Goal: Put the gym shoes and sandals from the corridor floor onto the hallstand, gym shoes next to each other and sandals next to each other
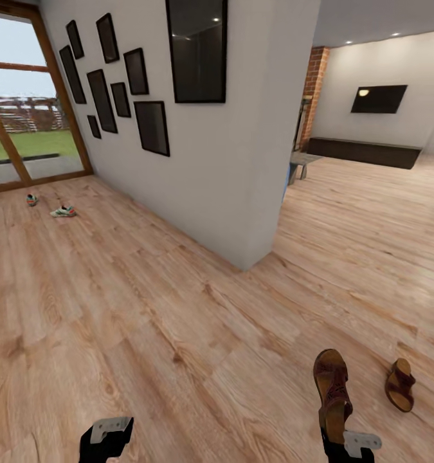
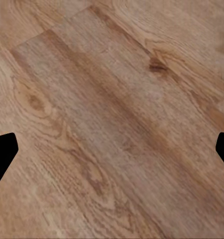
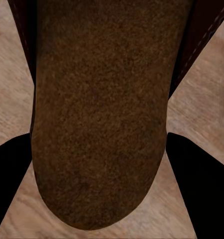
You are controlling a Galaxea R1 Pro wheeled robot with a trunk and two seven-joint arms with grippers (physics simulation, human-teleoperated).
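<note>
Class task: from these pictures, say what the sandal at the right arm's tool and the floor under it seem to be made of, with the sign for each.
The sandal: probably dark brown leather, shown by its woven-looking strap and stitched edges; its footbed looks like matte, grainy suede or cork.

The floor: light brown wood planks or wood-look laminate, shown by grain, knots and plank seams, with a slight sheen.

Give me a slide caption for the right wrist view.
Sandal heel between the right gripper fingers, over the wood floor.
</note>
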